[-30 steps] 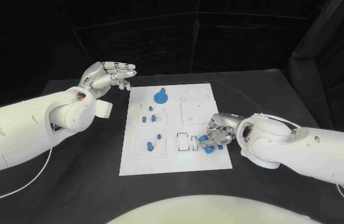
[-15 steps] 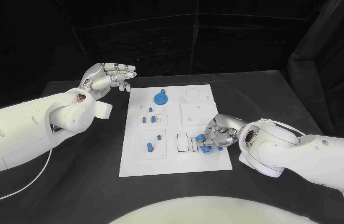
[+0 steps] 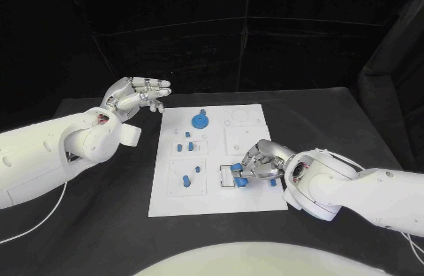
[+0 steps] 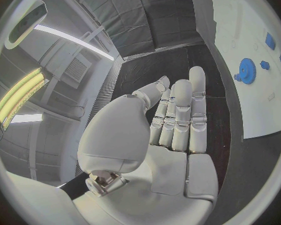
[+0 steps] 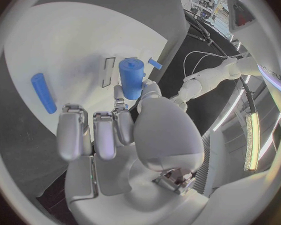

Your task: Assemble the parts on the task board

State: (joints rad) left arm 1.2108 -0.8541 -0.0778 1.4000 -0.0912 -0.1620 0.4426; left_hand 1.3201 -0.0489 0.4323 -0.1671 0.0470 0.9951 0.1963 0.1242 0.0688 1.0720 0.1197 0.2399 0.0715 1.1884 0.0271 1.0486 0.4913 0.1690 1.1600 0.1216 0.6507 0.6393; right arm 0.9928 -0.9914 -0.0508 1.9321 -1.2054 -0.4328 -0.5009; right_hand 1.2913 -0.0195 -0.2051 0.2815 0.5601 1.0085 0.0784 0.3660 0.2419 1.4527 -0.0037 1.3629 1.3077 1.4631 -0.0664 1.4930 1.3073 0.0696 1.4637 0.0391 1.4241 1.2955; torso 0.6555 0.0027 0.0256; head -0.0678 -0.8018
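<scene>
we see the right hand (image 3: 254, 167) gripping a blue peg (image 5: 132, 78) over the board (image 3: 177, 202), left hand (image 3: 137, 94) empty, fingers together.

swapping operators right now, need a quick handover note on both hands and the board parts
Right hand pinches a small blue cylinder part over the slotted recess low on the white task board plate.
Left hand is raised off the board's far left corner, holding nothing, fingers together.
Seated: blue gear-shaped part, small blue pegs, blue oblong part.
Left: place the held cylinder; far right recesses look unfilled.
</scene>
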